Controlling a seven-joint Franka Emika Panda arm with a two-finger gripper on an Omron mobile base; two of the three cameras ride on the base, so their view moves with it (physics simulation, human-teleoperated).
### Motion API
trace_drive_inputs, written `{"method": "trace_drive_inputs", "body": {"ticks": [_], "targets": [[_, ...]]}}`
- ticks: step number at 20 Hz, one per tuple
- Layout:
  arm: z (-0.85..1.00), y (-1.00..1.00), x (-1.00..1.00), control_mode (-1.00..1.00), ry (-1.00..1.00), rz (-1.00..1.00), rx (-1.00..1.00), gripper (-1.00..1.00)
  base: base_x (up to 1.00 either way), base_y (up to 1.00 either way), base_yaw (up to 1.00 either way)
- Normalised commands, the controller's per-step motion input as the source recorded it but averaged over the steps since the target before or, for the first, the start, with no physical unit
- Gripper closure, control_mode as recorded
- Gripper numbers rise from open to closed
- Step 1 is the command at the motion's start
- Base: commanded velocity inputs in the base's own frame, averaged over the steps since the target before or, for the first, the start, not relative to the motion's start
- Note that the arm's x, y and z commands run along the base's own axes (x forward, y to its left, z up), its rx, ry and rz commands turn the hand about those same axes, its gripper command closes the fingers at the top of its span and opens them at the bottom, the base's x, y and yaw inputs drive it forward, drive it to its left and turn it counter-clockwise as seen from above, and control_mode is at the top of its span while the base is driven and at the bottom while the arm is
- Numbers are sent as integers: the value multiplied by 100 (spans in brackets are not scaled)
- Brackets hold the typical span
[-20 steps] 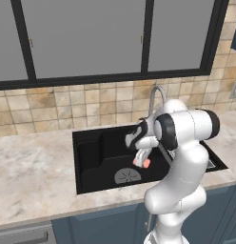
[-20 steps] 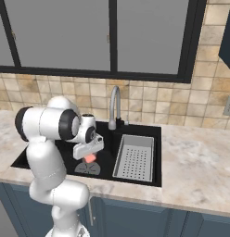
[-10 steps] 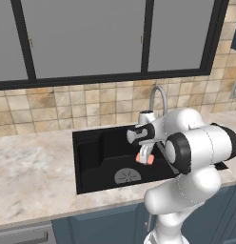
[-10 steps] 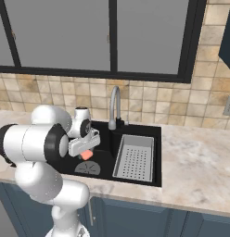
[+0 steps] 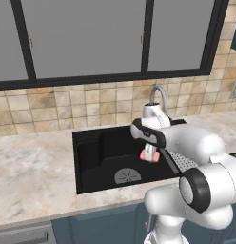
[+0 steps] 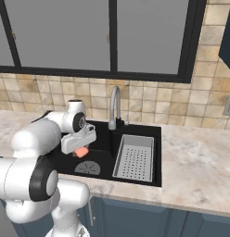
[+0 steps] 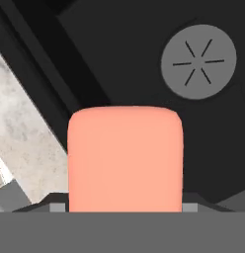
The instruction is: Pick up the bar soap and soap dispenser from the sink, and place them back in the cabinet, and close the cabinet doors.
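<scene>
The salmon-pink bar soap (image 5: 150, 155) hangs over the black sink (image 5: 98, 147), lifted clear of the basin floor, with my gripper (image 5: 149, 151) shut on it. From the right base view the bar soap (image 6: 81, 152) shows just under the white hand (image 6: 78, 140), above the round grey drain (image 6: 87, 167). In the hand view the bar soap (image 7: 124, 158) stands large between the fingers, with the drain (image 7: 198, 62) beyond it. The soap dispenser is out of view.
A grey perforated tray (image 6: 134, 157) lies in the sink's right half, under the curved silver faucet (image 6: 114, 104). Marble counter (image 5: 34, 167) runs on both sides. Grey black-framed window panes (image 5: 86, 38) fill the wall above. A dark blue cabinet edge (image 6: 226, 41) shows at the upper right.
The hand has lifted the bar soap a little higher above the basin. The arm's elbow and upper links have swung round towards the cameras.
</scene>
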Motion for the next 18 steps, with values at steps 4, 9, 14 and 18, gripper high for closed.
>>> {"method": "trace_drive_inputs", "body": {"ticks": [4, 9, 14, 18], "targets": [[58, 0, -58, -100, 0, -2, 0, 100, 0, 0, 0], [48, 0, -67, -100, 0, -9, 0, 100, 0, 0, 0], [47, 0, -67, -100, 0, -12, 0, 100, 0, 0, 0], [36, 0, -63, -100, 0, -13, 0, 100, 0, 0, 0]]}}
